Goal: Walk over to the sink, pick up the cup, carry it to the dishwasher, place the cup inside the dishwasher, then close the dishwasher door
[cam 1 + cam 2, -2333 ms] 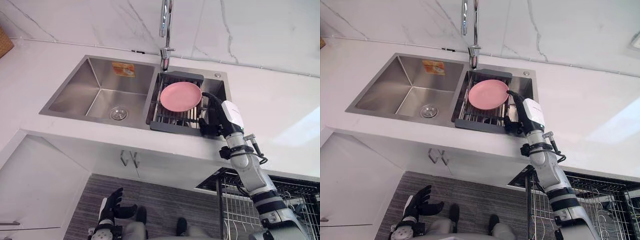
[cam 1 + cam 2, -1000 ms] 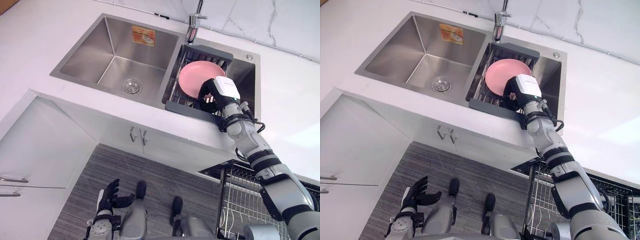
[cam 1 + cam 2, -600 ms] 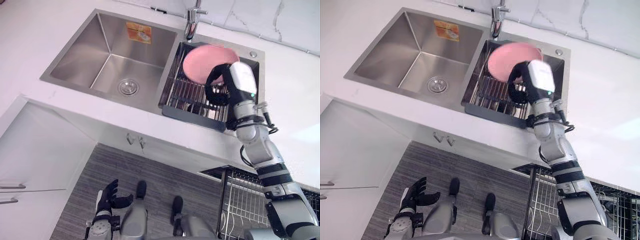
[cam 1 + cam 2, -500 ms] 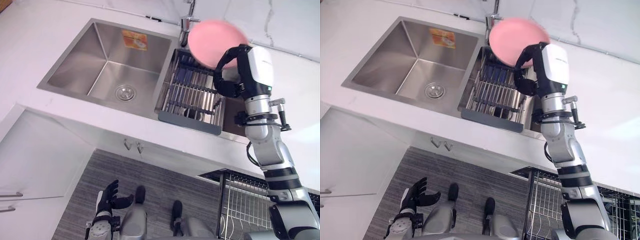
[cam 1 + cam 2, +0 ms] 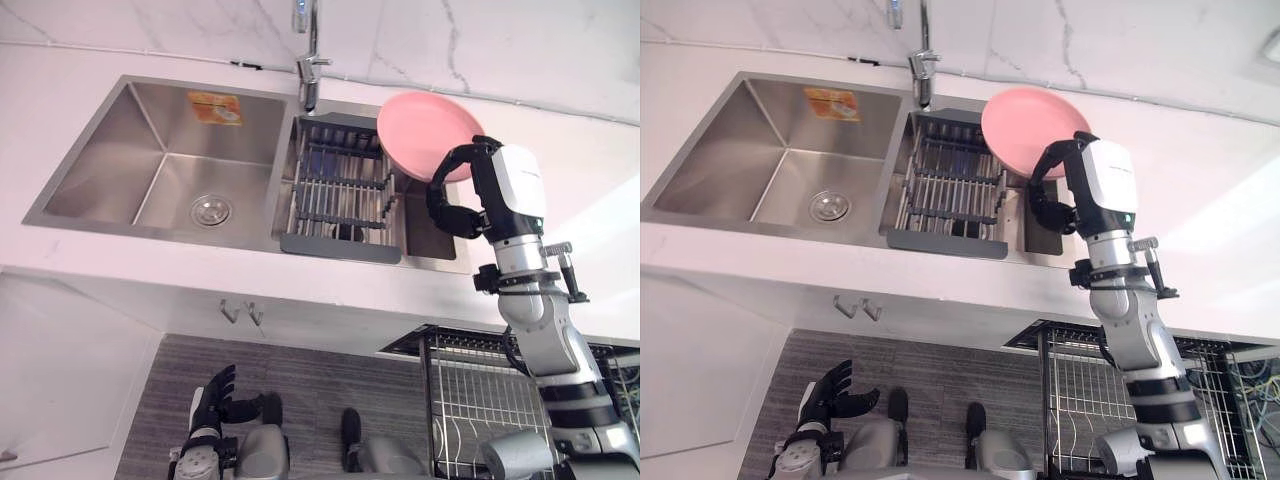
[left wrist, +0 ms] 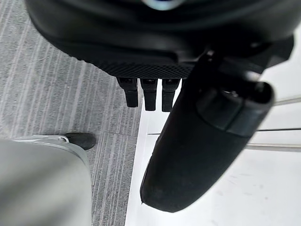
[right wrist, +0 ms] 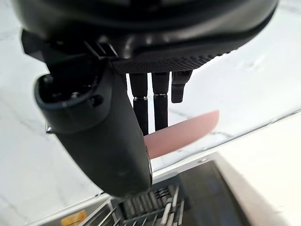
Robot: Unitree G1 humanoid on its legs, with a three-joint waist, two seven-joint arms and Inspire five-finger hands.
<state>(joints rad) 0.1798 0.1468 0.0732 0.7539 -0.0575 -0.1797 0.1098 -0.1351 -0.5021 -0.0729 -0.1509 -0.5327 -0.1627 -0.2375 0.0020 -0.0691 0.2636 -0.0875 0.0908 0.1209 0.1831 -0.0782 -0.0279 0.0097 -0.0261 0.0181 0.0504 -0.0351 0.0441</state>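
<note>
The pink plate [image 5: 425, 130] was up in the air, tilted, above the right end of the 2-basin sink [image 5: 150, 160] and just past the dish rack [image 5: 340, 200]; the right hand [image 5: 480, 185] had fingers and thumb curled round its rim; the left hand [image 5: 212, 400] hung low over the floor [image 5: 330, 385], fingers loosely straight.

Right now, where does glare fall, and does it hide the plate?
Right eye view: a bright patch lies on the countertop, right of the right hand; the pink plate is evenly lit, not hidden. Left eye view: the same patch.
</note>
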